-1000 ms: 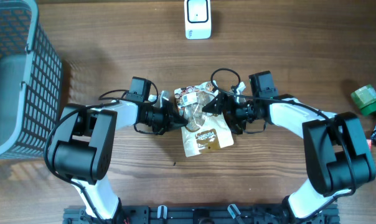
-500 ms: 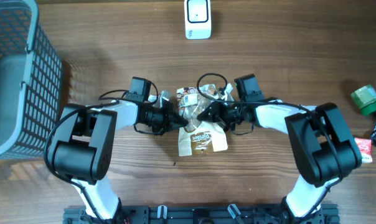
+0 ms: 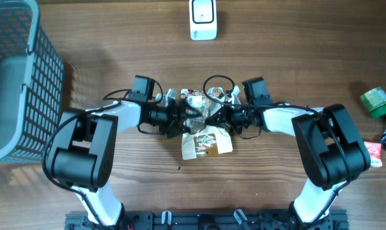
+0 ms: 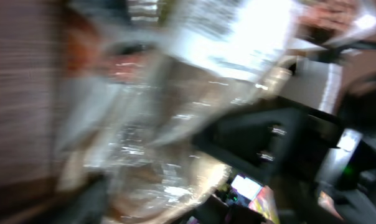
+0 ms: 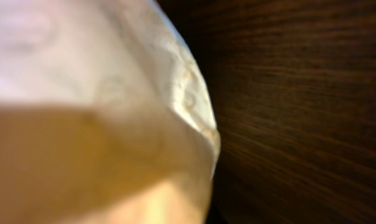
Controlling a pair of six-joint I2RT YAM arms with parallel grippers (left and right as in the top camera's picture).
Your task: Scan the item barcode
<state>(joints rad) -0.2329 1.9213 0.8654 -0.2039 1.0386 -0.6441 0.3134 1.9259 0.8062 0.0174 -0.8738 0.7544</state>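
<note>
The fingers of the right gripper (image 3: 213, 119) are closed, and they appear to pinch the crinkled film at the upper part of the snack bag (image 3: 208, 142); in the right wrist view the bag (image 5: 82, 124) fills about the left half of the picture, pressed close to the camera. The left gripper (image 3: 178, 117), which touches the same bag from the other side, has its fingers apart, though the left wrist view is strongly blurred. The bag lies in the middle of the table (image 3: 276, 185), between both grippers, with a white label (image 3: 194, 99) at its top edge. The white scanner (image 3: 203, 19) stands well apart, at the far edge. I judge the step in hand is taking hold of the bag. The next move calls for lifting it and turning the barcode side toward the scanner.
</note>
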